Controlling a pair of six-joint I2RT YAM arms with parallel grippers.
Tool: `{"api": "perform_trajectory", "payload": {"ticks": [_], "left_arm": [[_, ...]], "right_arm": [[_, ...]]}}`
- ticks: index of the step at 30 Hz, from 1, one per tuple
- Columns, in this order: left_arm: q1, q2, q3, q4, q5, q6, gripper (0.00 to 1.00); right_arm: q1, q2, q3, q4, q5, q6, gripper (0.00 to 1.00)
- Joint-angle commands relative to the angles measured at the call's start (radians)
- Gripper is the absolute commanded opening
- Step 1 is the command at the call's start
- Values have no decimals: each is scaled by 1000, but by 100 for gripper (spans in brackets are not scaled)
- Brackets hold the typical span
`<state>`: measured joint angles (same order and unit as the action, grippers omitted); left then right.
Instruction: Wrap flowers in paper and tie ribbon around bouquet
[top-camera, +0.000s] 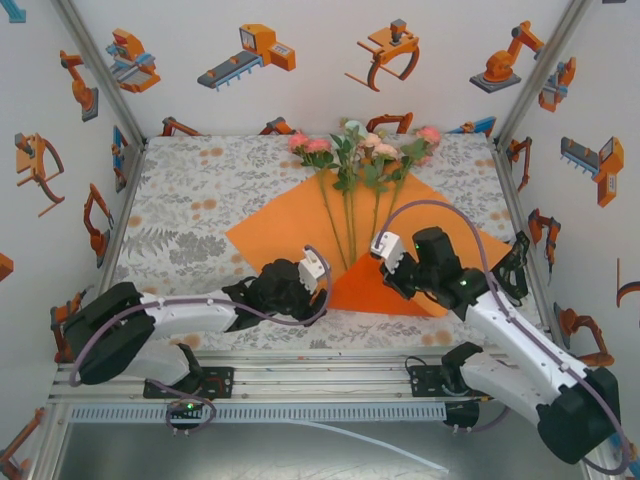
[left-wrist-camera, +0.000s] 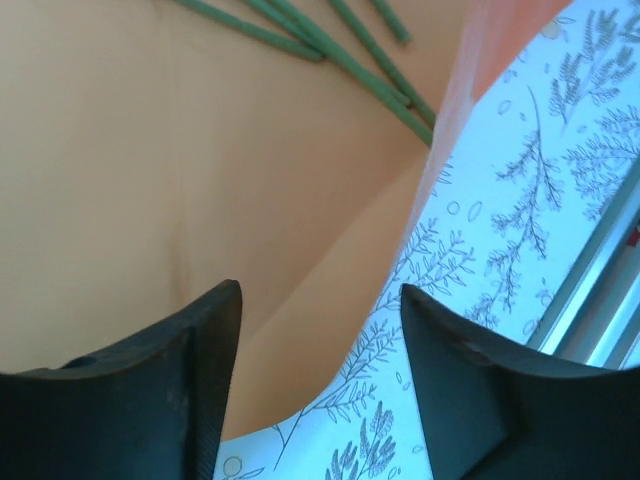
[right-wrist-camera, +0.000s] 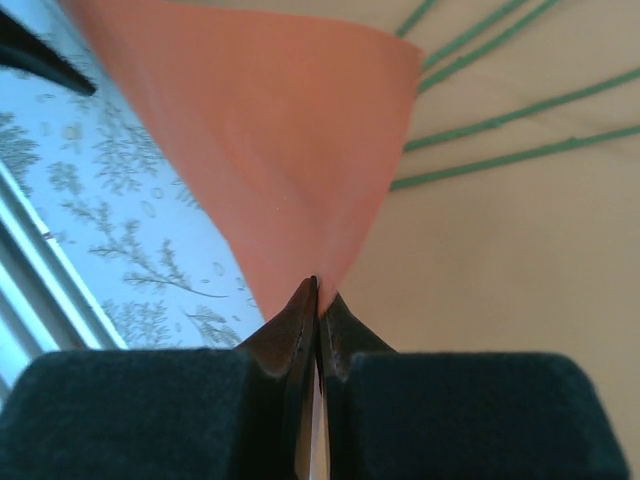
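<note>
1. Right hand (right-wrist-camera: 317, 285): you have it pinched tight on a raised flap of the paper (top-camera: 270, 235), at the sheet's 5 o'clock corner in the top view.
2. Left hand (left-wrist-camera: 320, 300): the fingers stand wide apart and hold nothing. It hovers over the sheet's near edge at about 7 o'clock, with orange sheet and printed surface (top-camera: 190, 200) both showing between them.
3. Location of goods: the flowers (top-camera: 365, 150) lie on the sheet, heads at 12 o'clock beyond its far edges. The stems (left-wrist-camera: 340, 50) run toward 6 o'clock.
4. Step in hand, as judged: folding the first flap over the stems. Wrapping is at an early stage, and no cone is formed.
5. Recommendation: carry the flap low toward 10 o'clock across the stems without tugging. Thin paper may tear or drag the stems askew.
6. Recommendation: bring your left hand down to pin the stems or the near edge before the flap crosses.
</note>
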<state>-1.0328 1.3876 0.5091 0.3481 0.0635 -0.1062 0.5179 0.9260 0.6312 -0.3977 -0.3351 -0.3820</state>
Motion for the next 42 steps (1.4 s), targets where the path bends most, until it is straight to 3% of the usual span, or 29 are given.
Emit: {"api": "perform_trajectory", "payload": {"ticks": [1, 7, 12, 15, 16, 18, 22, 26, 29, 37, 39, 42], "left_arm": [[13, 26, 29, 82, -5, -15, 64], [31, 70, 54, 61, -44, -20, 54], [45, 102, 64, 84, -47, -38, 43], [47, 115, 66, 96, -47, -50, 35], [48, 121, 66, 101, -47, -54, 33], [48, 131, 69, 107, -46, -59, 23], [52, 146, 76, 112, -54, -74, 0], [58, 146, 66, 125, -73, -94, 0], [67, 136, 46, 144, -84, -112, 0], [81, 72, -38, 187, -87, -188, 0], [82, 46, -66, 192, -106, -212, 0], [82, 13, -102, 202, -112, -236, 0]], "right_arm": [[-13, 34, -3, 110, 85, 6, 6], [-61, 49, -51, 235, 166, 54, 10], [-78, 103, -60, 253, 148, 75, 13], [-77, 128, -57, 249, 207, 108, 14], [-79, 133, -57, 248, 223, 117, 18], [-79, 140, -53, 243, 250, 136, 34], [-84, 143, -21, 193, 321, 221, 46], [-167, 130, 31, 58, 67, 300, 68], [-255, 145, 41, 18, -89, 391, 75], [-322, 259, 85, -63, -164, 482, 73], [-321, 307, 105, -73, -214, 462, 67], [-323, 339, 120, -52, -287, 447, 44]]}}
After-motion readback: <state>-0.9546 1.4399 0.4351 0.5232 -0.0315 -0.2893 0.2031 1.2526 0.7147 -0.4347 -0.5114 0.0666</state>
